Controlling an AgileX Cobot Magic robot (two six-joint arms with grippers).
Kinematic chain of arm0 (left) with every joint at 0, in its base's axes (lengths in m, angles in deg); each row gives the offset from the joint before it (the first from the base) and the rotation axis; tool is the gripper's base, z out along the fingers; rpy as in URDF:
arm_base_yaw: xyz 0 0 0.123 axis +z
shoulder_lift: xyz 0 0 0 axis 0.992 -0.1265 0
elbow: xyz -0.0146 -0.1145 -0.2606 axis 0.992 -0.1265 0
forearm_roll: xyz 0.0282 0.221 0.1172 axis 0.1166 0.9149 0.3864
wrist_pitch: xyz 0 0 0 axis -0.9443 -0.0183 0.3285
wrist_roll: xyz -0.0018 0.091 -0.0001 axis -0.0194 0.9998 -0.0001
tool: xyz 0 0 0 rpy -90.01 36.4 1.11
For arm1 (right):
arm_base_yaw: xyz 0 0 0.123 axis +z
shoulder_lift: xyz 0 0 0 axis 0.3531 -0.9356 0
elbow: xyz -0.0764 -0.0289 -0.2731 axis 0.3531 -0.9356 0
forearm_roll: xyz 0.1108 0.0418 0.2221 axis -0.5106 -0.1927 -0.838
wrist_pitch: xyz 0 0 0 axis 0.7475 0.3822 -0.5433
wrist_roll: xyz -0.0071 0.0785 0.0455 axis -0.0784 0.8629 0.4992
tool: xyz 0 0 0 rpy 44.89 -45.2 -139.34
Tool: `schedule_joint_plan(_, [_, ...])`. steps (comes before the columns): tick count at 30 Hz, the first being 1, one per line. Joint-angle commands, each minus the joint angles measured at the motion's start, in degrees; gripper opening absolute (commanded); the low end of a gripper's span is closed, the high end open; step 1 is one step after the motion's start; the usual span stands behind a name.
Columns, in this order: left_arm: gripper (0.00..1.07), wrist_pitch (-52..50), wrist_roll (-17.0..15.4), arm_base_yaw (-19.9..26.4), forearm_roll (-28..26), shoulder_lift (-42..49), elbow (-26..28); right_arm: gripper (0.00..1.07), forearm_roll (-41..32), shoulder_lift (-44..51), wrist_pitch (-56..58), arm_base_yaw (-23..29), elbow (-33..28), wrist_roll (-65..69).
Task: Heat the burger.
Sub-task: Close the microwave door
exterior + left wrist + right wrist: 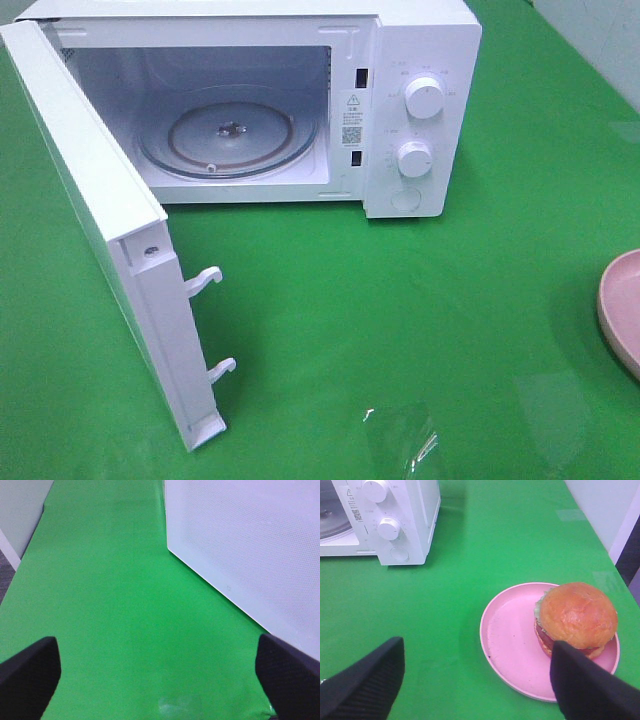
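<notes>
On the pink plate point(512, 645), off toward its far edge, sits the burger point(577, 616), and the right end effector point(477, 680) hangs high above the table, well away from it, spread wide, one dark finger point(585, 685) overlapping the bun's near side in the wrist view, though not touching it. Over on the other side, the left end effector point(159, 672) gapes fully wide above bare green table point(120, 605), beside the microwave's open door point(250, 550). From the high camera only a sliver of plate point(622, 305) shows at the frame edge; burger and both end effectors are out of shot.
</notes>
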Motion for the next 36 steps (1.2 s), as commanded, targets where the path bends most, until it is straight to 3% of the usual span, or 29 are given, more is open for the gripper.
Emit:
schedule_joint_plan(1, [0.98,-0.74,0.00,0.23,0.00,0.40,-0.17,0.76,-0.34,1.60,-0.57,-0.29,-0.29,-0.34])
schedule_joint_plan(33, [0.98,-4.13,-0.46,0.23,-0.34,0.34,1.32,0.76,-0.34,1.60,-0.57,-0.29,-0.29,-0.34])
schedule_joint_plan(36, [0.90,-7.68,-2.12,0.23,0.63,-0.29,1.38,0.76,-0.34,1.60,-0.57,-0.29,-0.29,-0.34])
